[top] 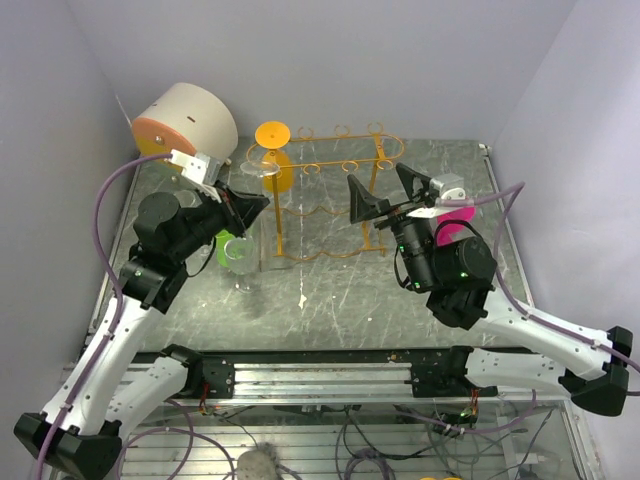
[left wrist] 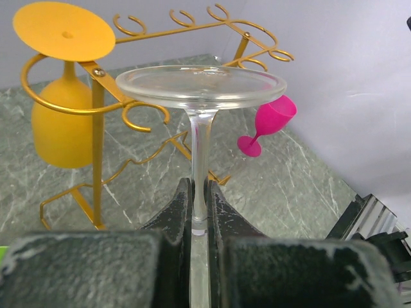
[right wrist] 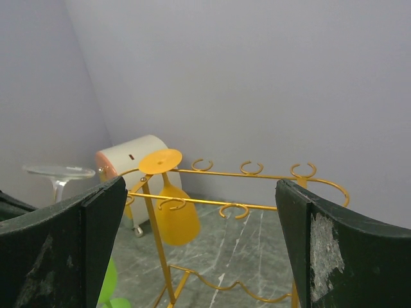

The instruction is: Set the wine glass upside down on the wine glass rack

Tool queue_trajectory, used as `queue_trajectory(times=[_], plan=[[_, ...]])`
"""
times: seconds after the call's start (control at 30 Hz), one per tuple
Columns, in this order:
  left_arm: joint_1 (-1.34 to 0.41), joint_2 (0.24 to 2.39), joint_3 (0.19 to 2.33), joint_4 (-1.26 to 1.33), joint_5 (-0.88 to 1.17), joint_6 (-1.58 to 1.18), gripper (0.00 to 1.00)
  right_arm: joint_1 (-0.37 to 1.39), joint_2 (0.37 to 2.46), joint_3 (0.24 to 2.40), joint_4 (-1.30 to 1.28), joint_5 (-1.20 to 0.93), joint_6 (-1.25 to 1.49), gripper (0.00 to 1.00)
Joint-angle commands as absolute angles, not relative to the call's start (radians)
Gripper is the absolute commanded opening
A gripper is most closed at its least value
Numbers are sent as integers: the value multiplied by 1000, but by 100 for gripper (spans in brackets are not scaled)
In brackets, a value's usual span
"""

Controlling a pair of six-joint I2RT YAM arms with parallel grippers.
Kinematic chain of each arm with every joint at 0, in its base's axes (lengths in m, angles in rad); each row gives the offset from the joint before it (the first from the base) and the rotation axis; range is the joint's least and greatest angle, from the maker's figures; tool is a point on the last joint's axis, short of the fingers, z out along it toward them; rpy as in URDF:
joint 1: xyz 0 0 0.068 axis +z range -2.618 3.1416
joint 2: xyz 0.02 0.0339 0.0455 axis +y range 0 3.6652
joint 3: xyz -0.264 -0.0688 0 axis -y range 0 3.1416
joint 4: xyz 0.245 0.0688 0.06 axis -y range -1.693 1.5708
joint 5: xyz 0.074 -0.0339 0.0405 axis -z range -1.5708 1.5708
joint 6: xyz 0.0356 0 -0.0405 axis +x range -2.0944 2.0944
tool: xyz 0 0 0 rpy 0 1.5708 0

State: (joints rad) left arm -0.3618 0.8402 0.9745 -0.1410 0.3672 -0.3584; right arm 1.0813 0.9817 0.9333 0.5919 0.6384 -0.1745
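Left gripper point(left wrist: 200, 199) pinches the clear glass point(left wrist: 201, 86) by its stem, foot up, ready to hang on the rack point(left wrist: 97, 160); right gripper point(right wrist: 199, 192) gapes wide, empty.

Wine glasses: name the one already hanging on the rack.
The yellow glass, upside down in the rack's corner loop; the clear glass is in the left tool.

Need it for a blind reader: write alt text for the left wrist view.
Two black fingers clamp the stem of a clear upside-down wine glass, foot uppermost. Behind: orange-gold wire rack hanging a yellow glass; a pink goblet beyond.
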Motion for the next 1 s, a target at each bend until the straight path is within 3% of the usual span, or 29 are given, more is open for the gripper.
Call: queue_trajectory(times=[0.0,0.2,0.97], plan=[[-396,830,926,76,305,-353,7,1080,947,923,582,670,-166,100],[-399,859,840,275,314,-376,7,1080,897,896,577,687,-167,100],[-407,1011,812,341,378,-335,7,1078,746,805,581,733,-250,100]])
